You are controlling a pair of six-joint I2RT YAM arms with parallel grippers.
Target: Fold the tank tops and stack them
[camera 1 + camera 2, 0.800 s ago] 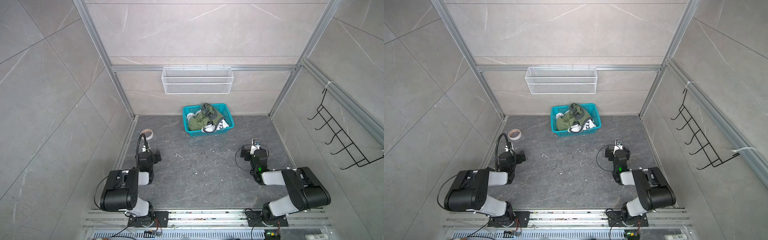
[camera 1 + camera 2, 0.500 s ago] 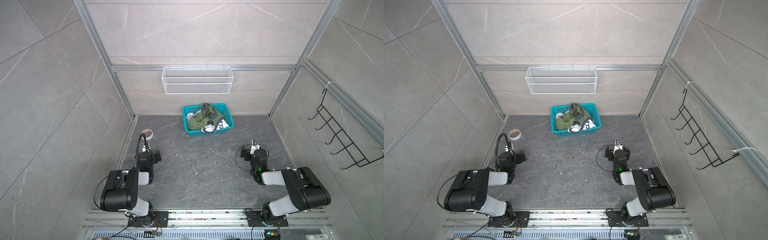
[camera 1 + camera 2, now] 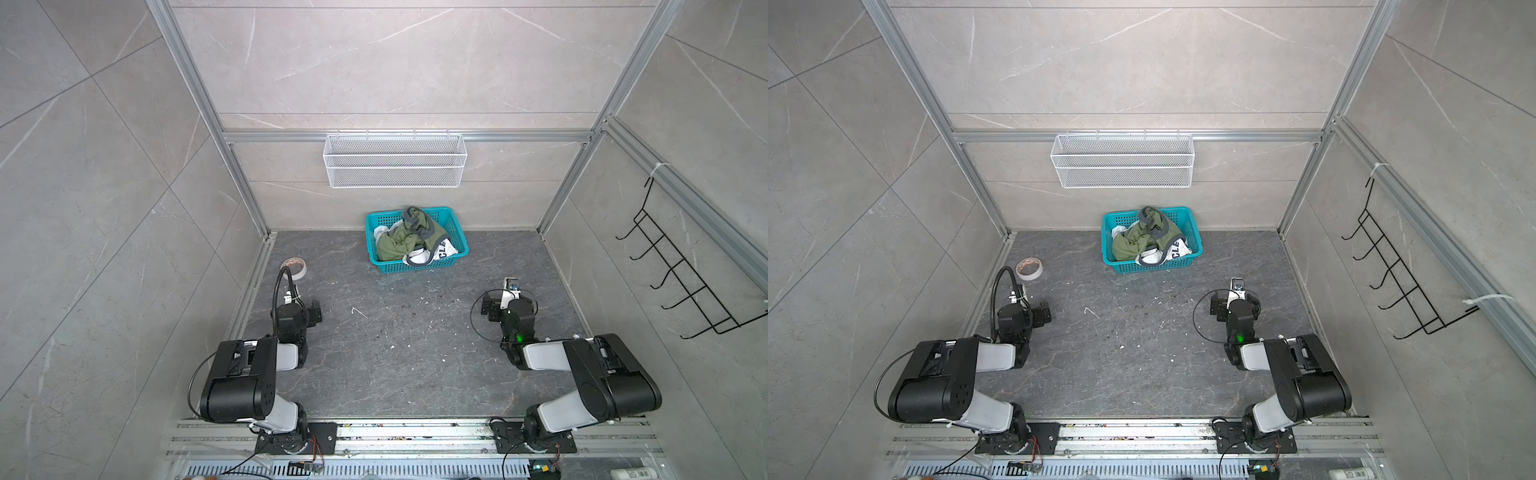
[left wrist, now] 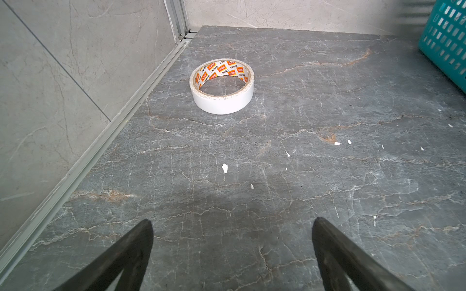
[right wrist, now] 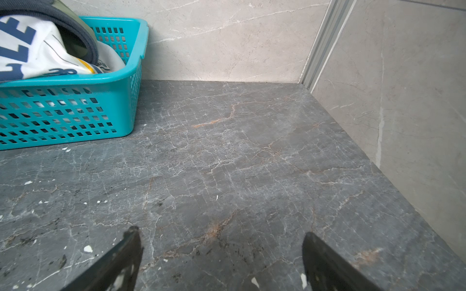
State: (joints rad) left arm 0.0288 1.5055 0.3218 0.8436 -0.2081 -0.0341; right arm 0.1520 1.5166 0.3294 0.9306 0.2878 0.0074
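Observation:
The two tank tops lie crumpled together in a teal basket [image 3: 415,267] at the back middle of the dark stone floor. The olive tank top [image 3: 394,246] is on top, with dark grey trim. The white tank top [image 3: 441,250] sits under it toward the right; its navy lettering shows in the right wrist view [image 5: 37,50]. My left gripper [image 4: 232,224] rests low at the front left, open and empty. My right gripper [image 5: 220,231] rests low at the front right, also open and empty. Both are well short of the basket [image 5: 75,113].
A roll of white tape [image 4: 222,85] lies ahead of the left gripper near the left wall rail. A white wire shelf [image 3: 395,166] hangs on the back wall above the basket. A black hook rack [image 3: 681,282] is on the right wall.

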